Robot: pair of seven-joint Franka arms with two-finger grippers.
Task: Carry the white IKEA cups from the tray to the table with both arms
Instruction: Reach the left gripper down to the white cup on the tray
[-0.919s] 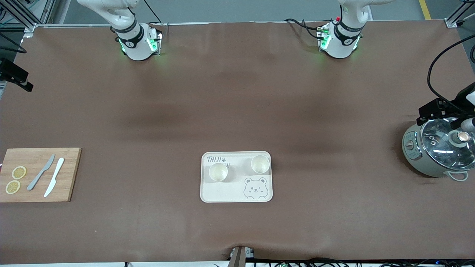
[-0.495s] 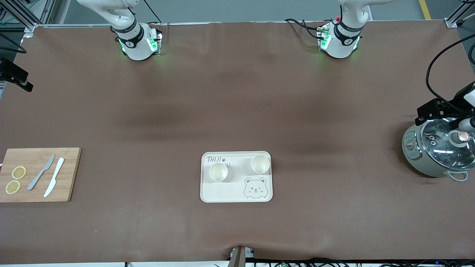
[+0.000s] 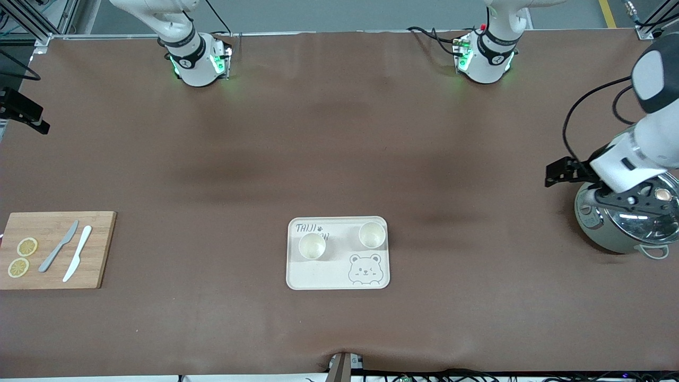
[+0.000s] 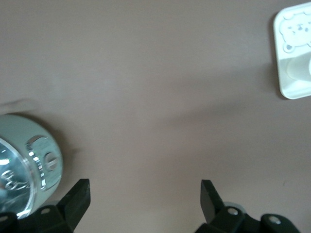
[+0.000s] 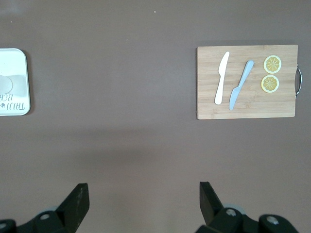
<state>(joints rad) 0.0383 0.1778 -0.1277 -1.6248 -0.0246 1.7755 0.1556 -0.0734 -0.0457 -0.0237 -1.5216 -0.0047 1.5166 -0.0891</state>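
We see two white IKEA cups (image 3: 312,246) (image 3: 372,235) on the tray (image 3: 329,276) mid-desk; left tool (image 4: 142,194), spread over the rice cooker's (image 3: 626,225) edge, and right tool (image 5: 141,199), spread, both hang well apart from them.

Brown table (image 3: 339,148). Cream tray (image 3: 323,276) with grey bear face, grey lettering. Two cream-white cups (image 3: 312,246) (image 3: 372,235). Tan wood board (image 3: 95,249), yellow lemon slices (image 3: 27,246), grey knife (image 3: 58,246), white knife (image 3: 77,253). Pale green pot (image 3: 599,233).

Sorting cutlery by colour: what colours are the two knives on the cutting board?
One knife is white, the other pale grey-blue; the right wrist view shows them best.
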